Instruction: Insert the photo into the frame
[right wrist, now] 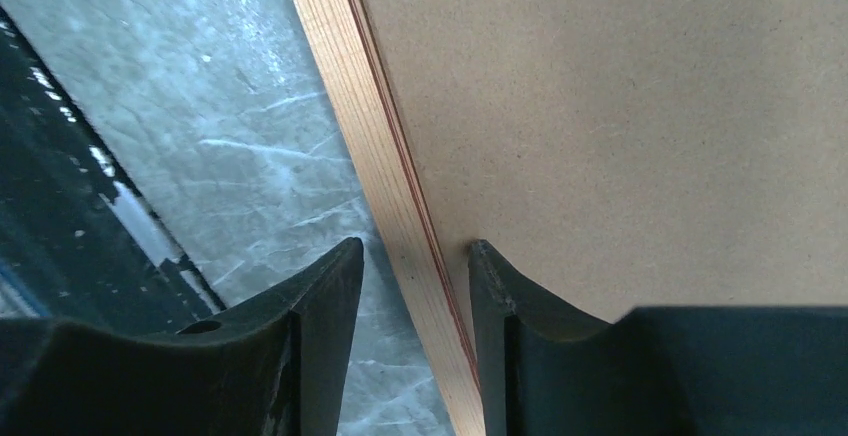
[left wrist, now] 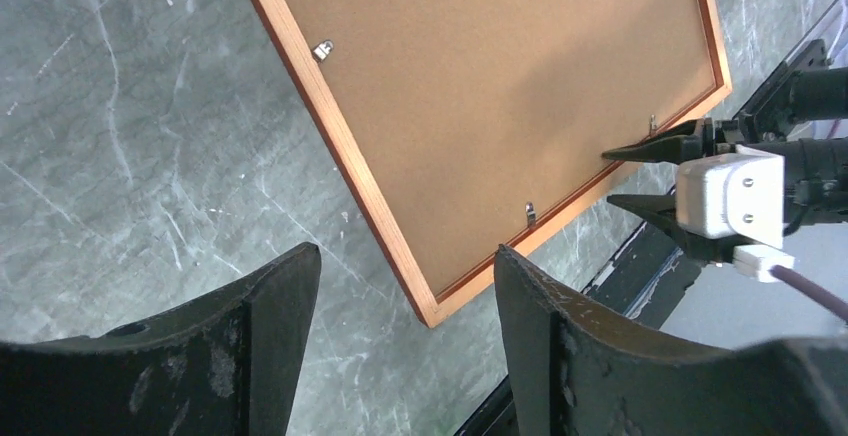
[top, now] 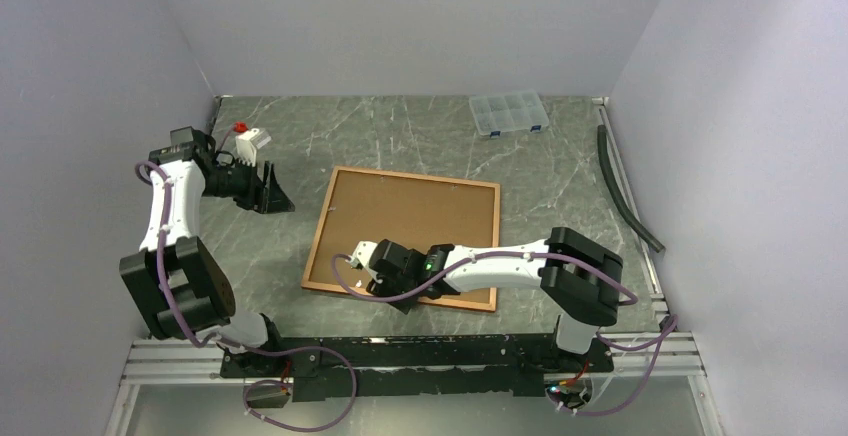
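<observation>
Right hand [right wrist: 413, 256] sits low at the near rail of the frame [top: 318, 231], jaws apart, one finger over the bench [top: 400, 136], the other over the brown backing board [top: 415, 221]; contact cannot be confirmed. Frame lies back-up at mid-bench, board seated. Photo not visible in any view. Left hand [left wrist: 405, 254] hangs apart and empty above the far-left bench, well clear. Assessment: the step is gripping the closed frame by its near rail. Metal tabs [left wrist: 322, 50] appear to overlap the board; each should stay as it is for now. Lift the whole frame by its rail, board still in it, with the left hand steadying the frame against sliding.
</observation>
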Tool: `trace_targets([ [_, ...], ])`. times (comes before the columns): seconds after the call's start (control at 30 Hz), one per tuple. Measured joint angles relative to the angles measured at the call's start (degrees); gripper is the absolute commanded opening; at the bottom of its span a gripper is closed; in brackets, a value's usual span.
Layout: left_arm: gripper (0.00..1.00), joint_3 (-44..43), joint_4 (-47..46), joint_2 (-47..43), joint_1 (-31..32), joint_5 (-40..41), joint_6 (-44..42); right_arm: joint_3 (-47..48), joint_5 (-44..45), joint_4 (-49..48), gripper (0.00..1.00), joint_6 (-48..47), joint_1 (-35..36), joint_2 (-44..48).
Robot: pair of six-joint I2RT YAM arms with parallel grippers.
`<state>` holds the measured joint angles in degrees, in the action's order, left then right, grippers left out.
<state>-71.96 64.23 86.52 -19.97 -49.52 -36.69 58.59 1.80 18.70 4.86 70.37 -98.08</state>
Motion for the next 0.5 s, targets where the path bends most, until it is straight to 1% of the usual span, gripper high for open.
trace_targets([
  [0.13,0.71,0.83,0.20,-4.79,-0.15,-0.15,-0.66,0.09,3.69,-0.66,0.43,-1.07,1.66,-1.11],
  [0.3,0.74,2.03,-0.02,-8.17,-0.33,-0.59,-0.66,0.09,7.30,-1.40,0.25,-2.19,3.28,-1.68],
  [0.37,0.74,2.47,-0.22,-9.14,-0.33,-0.68,-0.61,0.09,7.76,-1.46,0.21,-2.51,3.69,-1.70],
  [0.5,0.75,4.46,-1.01,-11.39,-0.33,-0.79,-1.88,0.31,8.59,-1.22,0.16,-3.48,4.09,-1.73],
])
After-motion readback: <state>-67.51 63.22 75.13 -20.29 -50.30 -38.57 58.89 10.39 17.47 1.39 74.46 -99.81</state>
